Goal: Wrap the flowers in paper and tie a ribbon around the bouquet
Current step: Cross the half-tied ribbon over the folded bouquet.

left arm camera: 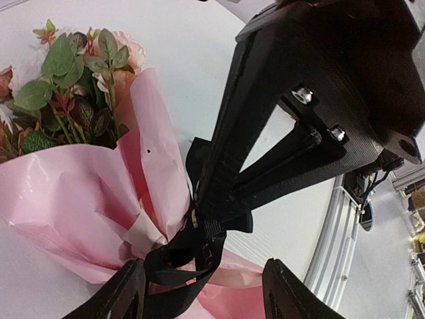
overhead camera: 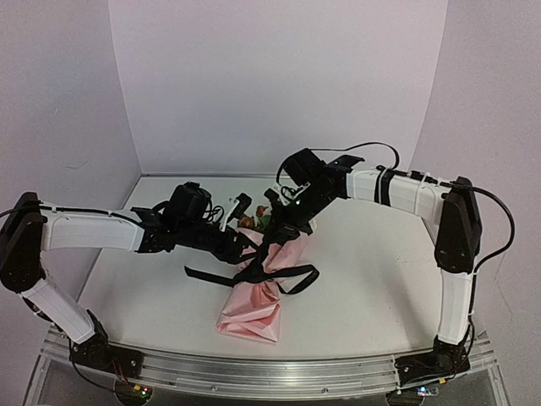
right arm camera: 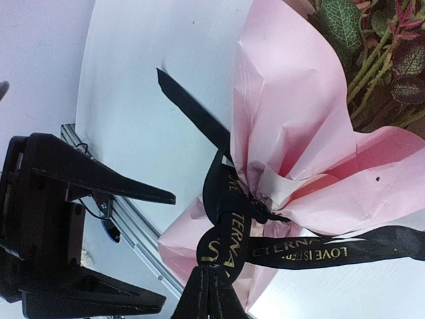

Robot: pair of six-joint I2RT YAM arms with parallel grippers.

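Right gripper (right arm camera: 211, 292): jaws were pressed together on a strand of the ribbon (right arm camera: 232, 229), at the cinch of the bouquet (overhead camera: 258, 283).
Left gripper (left arm camera: 202, 292): fingers stood apart, straddling the ribbon knot just beside the right gripper's fingers, with nothing clamped between them.
Step in hand: tying; the paper (right arm camera: 292, 113) was already gathered round the stems and the ribbon looped at the waist.
Next move: likely a steady pull on the held strand while the left gripper takes the other end, to snug the knot without tearing the paper.
Ribbon: flat, floppy, black, with pale lettering; loose tails lay on the table (overhead camera: 372, 271).
Paper: soft, creased, light pink, flaring into a cone.
Flowers (left arm camera: 73, 86): matte green leaves and pale rose heads above the paper's rim.
Bouquet position: lying mid-table between the two arms.
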